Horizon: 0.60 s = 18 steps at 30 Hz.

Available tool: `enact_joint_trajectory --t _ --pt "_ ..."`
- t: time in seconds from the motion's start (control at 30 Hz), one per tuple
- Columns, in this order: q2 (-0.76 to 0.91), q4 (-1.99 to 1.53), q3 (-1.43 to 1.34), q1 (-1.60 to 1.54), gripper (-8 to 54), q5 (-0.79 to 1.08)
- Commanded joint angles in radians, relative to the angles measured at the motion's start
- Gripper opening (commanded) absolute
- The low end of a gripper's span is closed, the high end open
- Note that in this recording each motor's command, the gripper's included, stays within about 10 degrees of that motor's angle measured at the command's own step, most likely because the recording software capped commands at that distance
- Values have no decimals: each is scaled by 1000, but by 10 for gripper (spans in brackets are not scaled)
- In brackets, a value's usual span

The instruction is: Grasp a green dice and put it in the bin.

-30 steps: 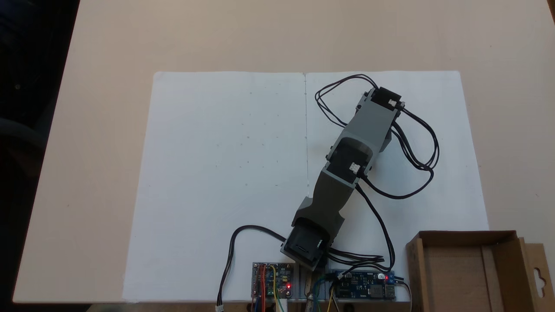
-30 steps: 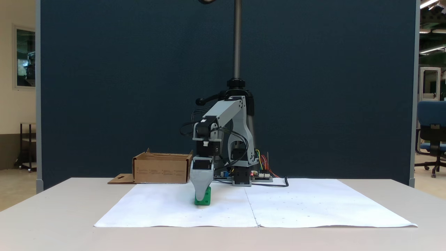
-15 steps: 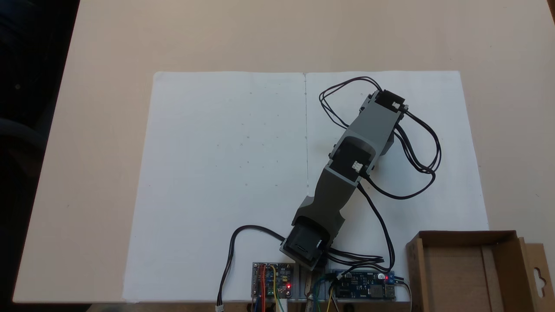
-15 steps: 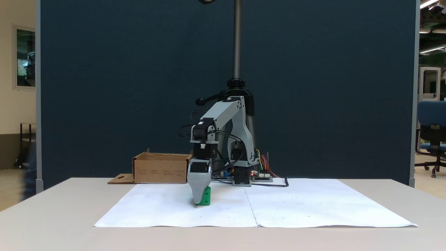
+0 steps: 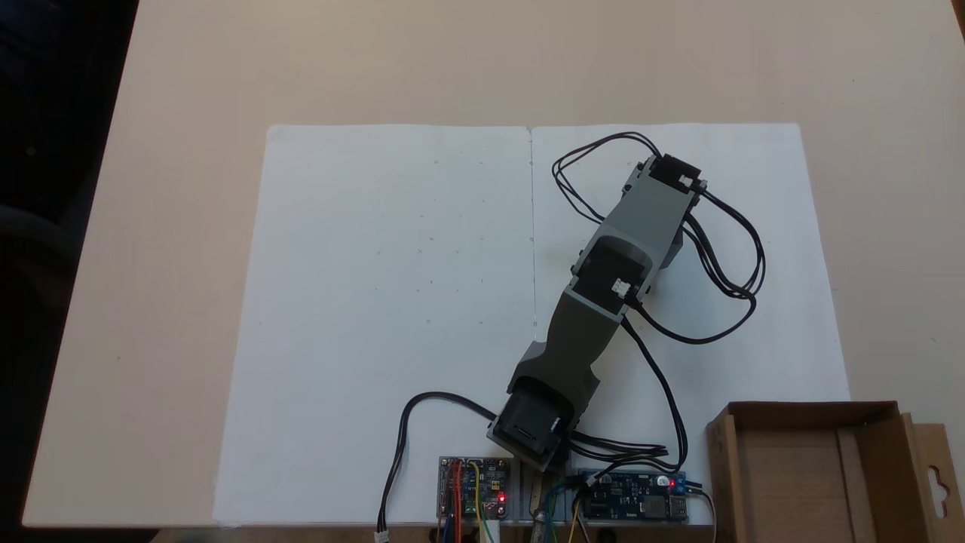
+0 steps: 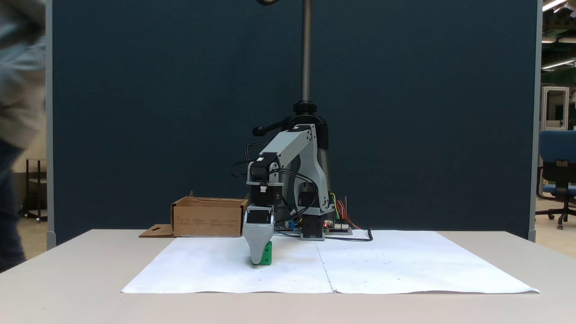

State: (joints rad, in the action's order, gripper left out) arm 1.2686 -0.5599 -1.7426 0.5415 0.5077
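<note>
Reaching down onto the white paper, the end effector (image 6: 258, 258) stands right at the green dice (image 6: 267, 253).

Only one grey jaw shows from the front, covering the dice's left part, so whether the grip is clenched cannot be told. The dice sits on the paper sheet (image 6: 382, 265) covering the table (image 6: 67, 288). The bin (image 6: 209, 218) stands well apart behind, near the arm's base; in a fixed view from above it lies at the lower right corner (image 5: 788, 483). A blurred person (image 6: 15, 112) stands at the left edge.

The arm (image 5: 603, 286) reaches across white paper (image 5: 392, 302); the cardboard bin (image 5: 822, 475) sits at the worktop's (image 5: 188, 113) lower right corner.
</note>
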Motion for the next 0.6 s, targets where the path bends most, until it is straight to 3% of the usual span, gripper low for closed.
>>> enact_joint_trajectory --t 0.0,0.2,0.3,0.57 --pt "15 28 40 6 387 67" --pt "12 26 40 14 362 67" --pt "11 26 38 18 317 67" --pt "9 25 31 18 293 67"
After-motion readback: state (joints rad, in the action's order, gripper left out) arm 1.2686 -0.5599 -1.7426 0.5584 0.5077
